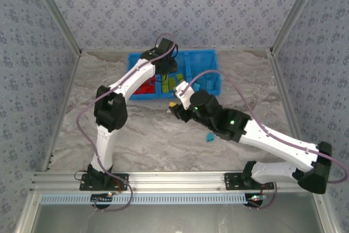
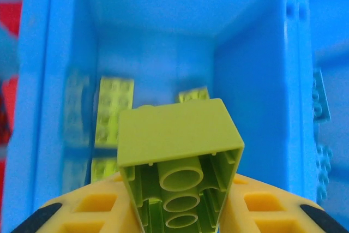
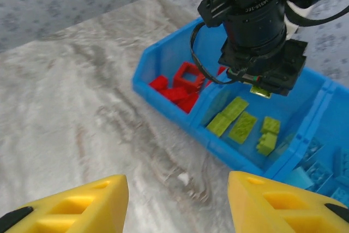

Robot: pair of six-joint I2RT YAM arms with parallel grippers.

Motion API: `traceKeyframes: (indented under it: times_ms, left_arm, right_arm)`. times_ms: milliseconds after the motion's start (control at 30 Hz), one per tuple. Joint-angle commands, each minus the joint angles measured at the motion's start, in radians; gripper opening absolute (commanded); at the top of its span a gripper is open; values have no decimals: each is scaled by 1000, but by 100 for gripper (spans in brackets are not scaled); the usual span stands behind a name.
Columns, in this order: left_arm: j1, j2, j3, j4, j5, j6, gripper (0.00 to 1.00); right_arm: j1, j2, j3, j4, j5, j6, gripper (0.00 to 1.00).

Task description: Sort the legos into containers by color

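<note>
Lime green lego (image 2: 177,151), hollow underside with three round tubes showing, clamped in left gripper (image 2: 174,214). Held above middle compartment of blue bin (image 2: 256,80); flat lime legos (image 2: 114,110) below, beyond fingertips. Left arm stretched forward, wrist pointing down. Right gripper (image 3: 177,200) jaws apart, empty, over marble table (image 3: 82,107), bin ahead; red legos (image 3: 177,85) ahead-left.

Marbled table (image 1: 136,135) bears the bin (image 1: 203,54) and, seemingly, one blue brick (image 1: 209,136).

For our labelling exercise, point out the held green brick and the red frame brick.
held green brick (image 2: 177,132): left wrist view, its smooth side face.
red frame brick (image 3: 188,67): right wrist view, its upper rim.
</note>
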Motion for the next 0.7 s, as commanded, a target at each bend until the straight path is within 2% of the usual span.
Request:
traceKeyframes:
  times_ms: [0,167,400,533,667]
  left_arm:
    - [24,84,115,14,24,87,34]
    - [46,217,247,5,8,97,34]
    - [59,309,298,65,17,117,34]
    - [59,382,392,-13,24,104,34]
    - [58,390,384,-35,37,85,35]
  right_arm:
    - [4,32,-29,218,165,5,54]
    - [13,28,-60,200,188,91,54]
    - [14,-15,-93,146,187,151,54]
    - [15,-30,-115,118,181,191,54]
    - [11,-33,-128,103,186,209,55]
